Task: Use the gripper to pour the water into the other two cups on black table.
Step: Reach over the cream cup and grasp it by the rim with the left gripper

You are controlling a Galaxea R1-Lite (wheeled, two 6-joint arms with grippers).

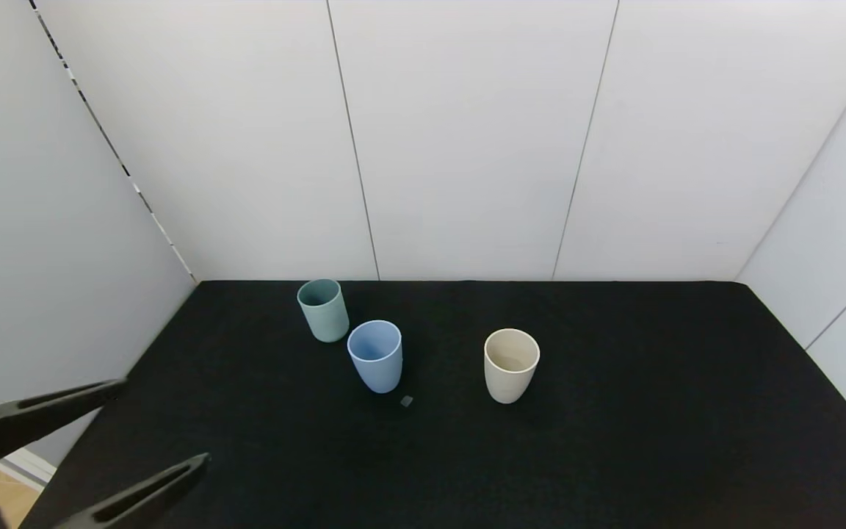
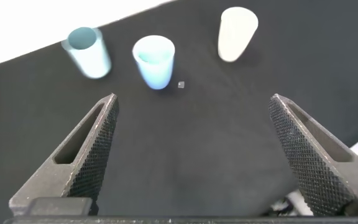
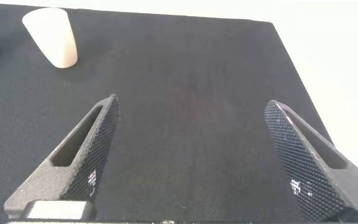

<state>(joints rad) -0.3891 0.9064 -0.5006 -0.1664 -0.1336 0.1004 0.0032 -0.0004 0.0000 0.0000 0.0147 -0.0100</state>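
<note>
the left gripper [image 1: 144,430] hangs well above the table at the near left, fingers [image 2: 86,155] spread wide with nothing between them. the right gripper [image 3: 191,155] shows only from its own wrist, fingers likewise spread wide.

High head view, 2 low wrist views
</note>
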